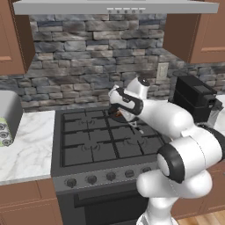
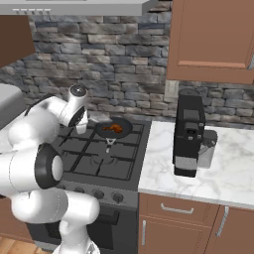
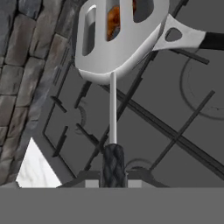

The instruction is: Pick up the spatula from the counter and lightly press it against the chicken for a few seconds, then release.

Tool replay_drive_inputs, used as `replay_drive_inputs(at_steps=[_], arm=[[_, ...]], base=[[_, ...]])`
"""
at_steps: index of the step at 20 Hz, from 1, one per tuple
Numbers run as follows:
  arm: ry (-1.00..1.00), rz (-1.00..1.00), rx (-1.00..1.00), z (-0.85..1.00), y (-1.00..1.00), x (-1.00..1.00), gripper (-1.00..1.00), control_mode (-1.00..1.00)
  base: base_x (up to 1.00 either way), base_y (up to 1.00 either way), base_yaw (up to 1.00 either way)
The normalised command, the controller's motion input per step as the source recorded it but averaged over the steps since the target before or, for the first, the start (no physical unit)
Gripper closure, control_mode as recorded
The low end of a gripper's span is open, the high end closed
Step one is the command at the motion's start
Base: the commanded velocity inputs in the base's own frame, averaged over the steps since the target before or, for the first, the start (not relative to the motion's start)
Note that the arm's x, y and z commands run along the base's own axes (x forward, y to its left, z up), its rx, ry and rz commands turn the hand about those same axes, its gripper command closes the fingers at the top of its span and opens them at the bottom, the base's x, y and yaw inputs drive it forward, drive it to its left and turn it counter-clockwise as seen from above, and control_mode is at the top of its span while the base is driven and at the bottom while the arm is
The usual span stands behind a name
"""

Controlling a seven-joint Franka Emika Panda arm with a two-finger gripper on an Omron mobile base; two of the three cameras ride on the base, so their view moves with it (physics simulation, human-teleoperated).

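The hand (image 3: pixel 113 177) held the spatula (image 3: pixel 116 52) tightly, blade over the chicken (image 2: pixel 115 128); probably the pressing step, which needed only light downward contact.

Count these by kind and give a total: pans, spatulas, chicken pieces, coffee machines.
pan: 1
spatula: 1
chicken: 1
coffee machine: 1
Total: 4

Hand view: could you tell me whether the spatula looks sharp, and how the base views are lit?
Hand view: the slotted silver metal spatula is sharp, softly shaded, without glare. Right base view: the orange chicken piece is small yet unblurred. Left base view: even light.
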Motion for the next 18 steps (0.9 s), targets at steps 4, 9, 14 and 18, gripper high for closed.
replay_drive_inputs(at_steps=[4, 9, 14, 18], arm=[[0.07, -0.08, 0.00, -0.14, 0.01, 0.32, 1.00, -1.00], [0.06, -0.08, 0.00, -0.09, 0.02, 0.34, 1.00, -1.00], [0.05, -0.07, 0.00, -0.09, 0.00, 0.34, 1.00, -1.00], [0.03, -0.06, 0.00, -0.11, 0.00, 0.27, 1.00, -1.00]], base=[[0.00, 0.00, 0.00], [0.00, 0.00, 0.00], [0.00, 0.00, 0.00], [0.00, 0.00, 0.00]])
